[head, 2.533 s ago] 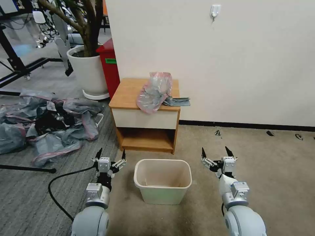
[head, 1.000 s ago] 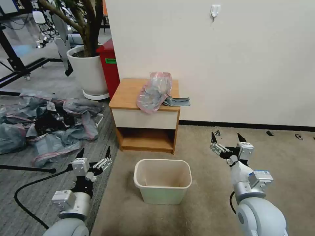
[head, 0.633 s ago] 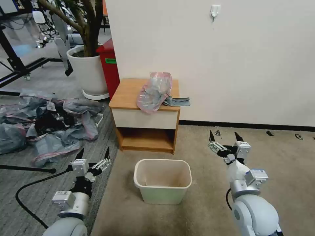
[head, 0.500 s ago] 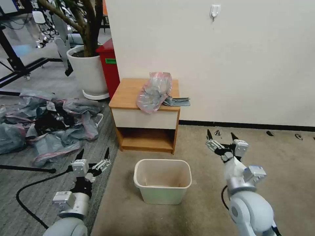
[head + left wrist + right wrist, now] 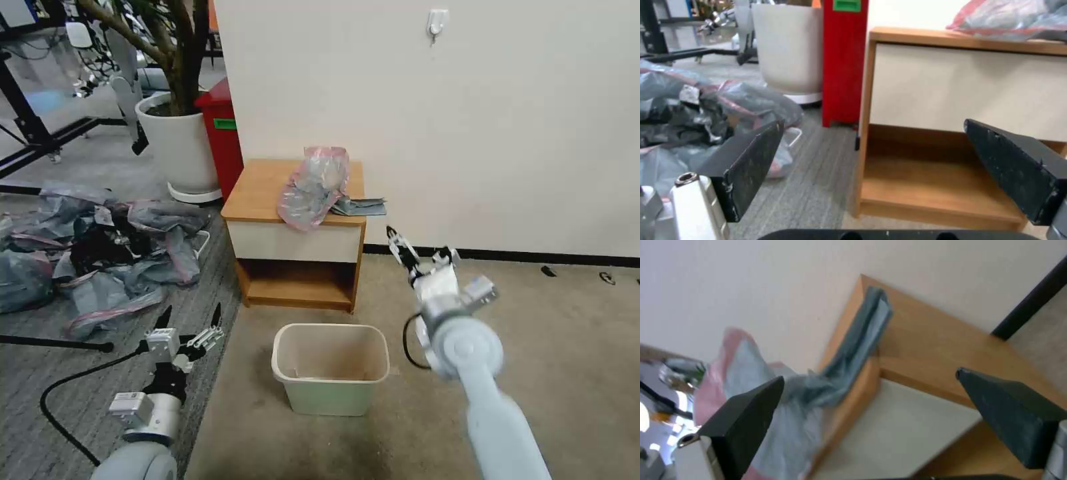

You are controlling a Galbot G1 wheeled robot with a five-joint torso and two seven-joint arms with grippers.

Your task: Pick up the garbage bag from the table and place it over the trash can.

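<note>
Head view: the left gripper [image 5: 189,317] is hanging low over the floor with fingers spread, empty, the bin [image 5: 331,367] off to its right. Up and left of the right gripper [image 5: 417,248], also spread and empty, the bag [image 5: 313,187] is lying on the table [image 5: 260,193], drooping over its front edge.

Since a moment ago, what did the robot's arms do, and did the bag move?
The right gripper swung up and toward the table, open, now near its right front corner by the garbage bag. The left gripper drifted out to the left earlier and hangs open. Nothing was grabbed. The bag, table and trash can stayed put.
</note>
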